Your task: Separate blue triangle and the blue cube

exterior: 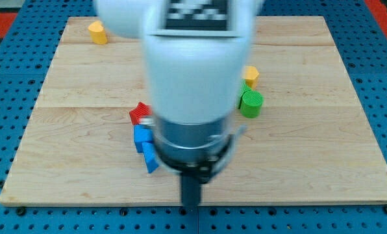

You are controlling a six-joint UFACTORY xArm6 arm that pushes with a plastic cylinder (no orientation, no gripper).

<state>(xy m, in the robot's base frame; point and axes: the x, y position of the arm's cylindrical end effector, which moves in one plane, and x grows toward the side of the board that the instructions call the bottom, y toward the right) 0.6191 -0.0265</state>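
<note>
The blue cube (142, 137) lies left of centre on the wooden board (323, 130). The blue triangle (150, 158) lies just below it and touches it. My tip (191, 209) is at the board's bottom edge, to the right of and below the blue triangle, apart from it. The arm's white and dark body (190, 84) hides the middle of the board and part of both blue blocks' right sides.
A red block (139, 113) touches the blue cube from above. A green cylinder (250, 104) and a yellow block (250, 75) lie right of the arm. Another yellow block (98, 32) lies at the top left.
</note>
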